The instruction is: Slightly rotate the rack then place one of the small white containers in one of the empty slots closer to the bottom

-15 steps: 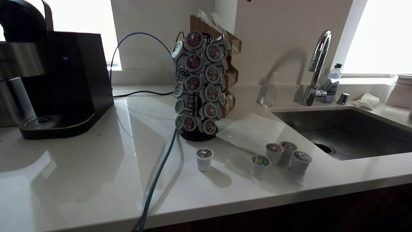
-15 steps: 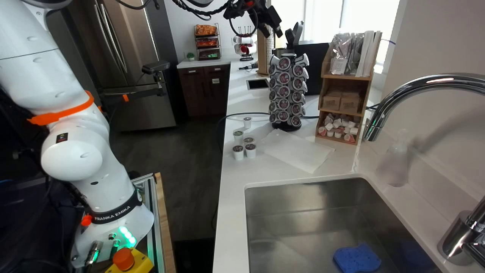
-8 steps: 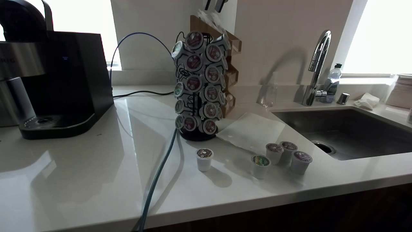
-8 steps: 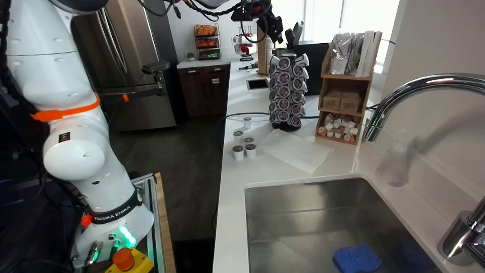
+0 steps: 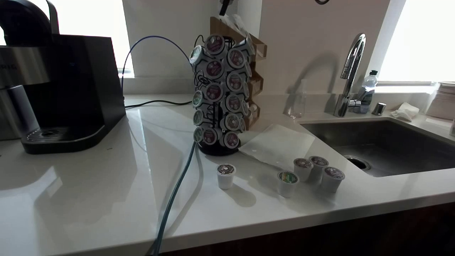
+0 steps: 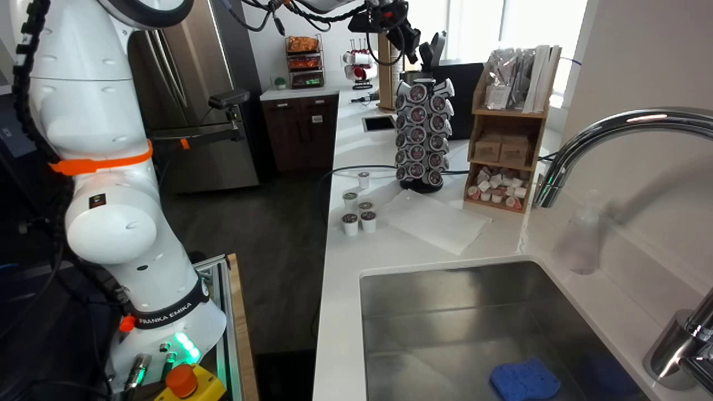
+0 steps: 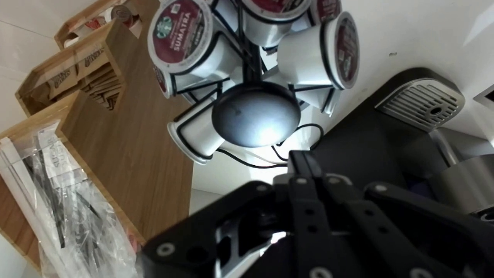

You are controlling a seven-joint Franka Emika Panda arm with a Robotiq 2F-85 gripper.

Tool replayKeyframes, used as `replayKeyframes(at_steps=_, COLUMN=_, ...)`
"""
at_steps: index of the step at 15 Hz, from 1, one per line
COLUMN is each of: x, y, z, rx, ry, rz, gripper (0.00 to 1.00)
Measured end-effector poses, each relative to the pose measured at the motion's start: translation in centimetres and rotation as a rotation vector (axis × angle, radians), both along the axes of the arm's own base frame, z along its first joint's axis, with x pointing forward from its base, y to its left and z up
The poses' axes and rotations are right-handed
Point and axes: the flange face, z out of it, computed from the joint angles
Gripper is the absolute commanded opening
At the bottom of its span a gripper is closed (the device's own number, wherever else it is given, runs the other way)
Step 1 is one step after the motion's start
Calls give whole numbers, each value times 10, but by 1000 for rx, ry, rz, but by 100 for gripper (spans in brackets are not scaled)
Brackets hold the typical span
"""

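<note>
The rack (image 5: 217, 151) is a dark wire tower of pods on a round black base, seen in both exterior views. Bare wire loops (image 5: 213, 115) show on its lower part. Several small white containers (image 5: 225, 181) stand upright on the counter in front of it, one apart from a cluster (image 5: 287, 188). From the wrist camera, the rack's domed black top (image 7: 254, 116) appears just beyond my gripper (image 7: 304, 161). Its fingertips are pressed together with nothing between them. The gripper is above the rack's top, apart from it, at the upper edge of an exterior view (image 5: 224, 7).
Close behind the rack stands a wooden organizer (image 6: 507, 111) with packets and creamers. A black coffee machine (image 5: 78, 89) is at the side. White paper (image 5: 277, 145) lies between the rack and the sink (image 5: 384, 131). A blue-green cable (image 5: 177, 188) crosses the counter.
The gripper, open half a second ago with two spread fingers, is now shut. The arm has swung toward the rack, its hand lower than a second ago. Rack and containers have not moved.
</note>
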Motion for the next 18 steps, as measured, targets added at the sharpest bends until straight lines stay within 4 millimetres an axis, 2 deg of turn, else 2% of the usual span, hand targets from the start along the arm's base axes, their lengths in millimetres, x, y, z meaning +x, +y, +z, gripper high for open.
replayKeyframes(at_steps=6, x=18, y=2, z=-15, rx=10, ry=20, rz=7, gripper=0)
replayKeyframes(at_steps=12, x=23, y=5, z=-28, rx=6, ry=74, rz=8, gripper=0)
replayKeyframes(at_steps=18, x=23, y=2, z=-27, rx=-18, ry=108, rz=3, gripper=0)
